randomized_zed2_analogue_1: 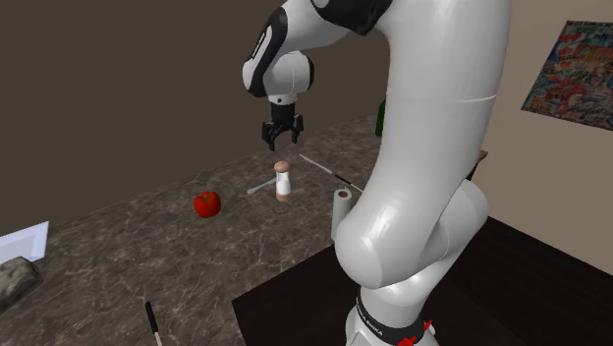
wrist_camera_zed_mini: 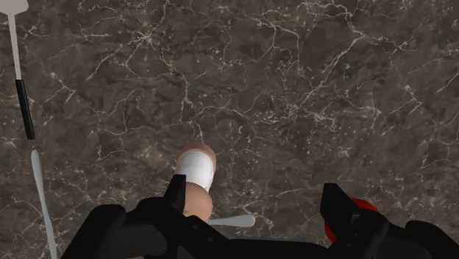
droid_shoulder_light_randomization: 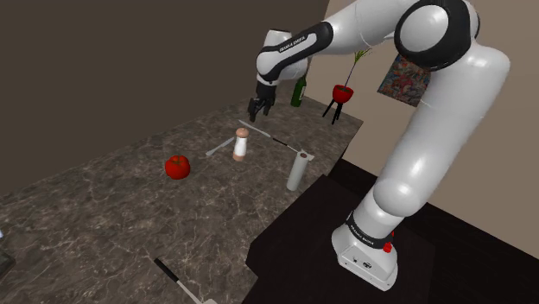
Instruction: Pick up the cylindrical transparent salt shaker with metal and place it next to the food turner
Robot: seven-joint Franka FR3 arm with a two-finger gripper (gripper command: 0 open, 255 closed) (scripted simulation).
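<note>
Gripper [droid_shoulder_light_randomization: 261,105] hangs above the dark veined countertop [droid_shoulder_light_randomization: 129,216], pointing down; fingers stand well apart and clasp nothing. Salt shaker [droid_shoulder_light_randomization: 241,144] stands upright on the countertop just below the gripper and clear of it; in the second exterior view the gripper [randomized_zed2_analogue_1: 282,133] sits almost straight over the shaker [randomized_zed2_analogue_1: 283,182]. Shaker body reads white with a tan cap and tan base. In the wrist view the shaker [wrist_camera_zed_mini: 195,173] lies off to one side of the open span, close by one fingertip [wrist_camera_zed_mini: 176,190] rather than midway between the two; gripper [wrist_camera_zed_mini: 253,185] centre falls over bare counter. Food turner [droid_shoulder_light_randomization: 263,132] lies flat on the counter just beyond the shaker, thin pale shaft with a black grip; its flat white head [wrist_camera_zed_mini: 13,6] shows in the wrist view. A slender grey utensil [droid_shoulder_light_randomization: 218,148] lies touching or just behind the shaker's base; which, cannot be told. Red tomato [droid_shoulder_light_randomization: 177,167] rests near the shaker on the shoulder view's left; a white upright cylinder [droid_shoulder_light_randomization: 298,171] stands near the counter edge; a green bottle [droid_shoulder_light_randomization: 299,91] stands at the far end.
</note>
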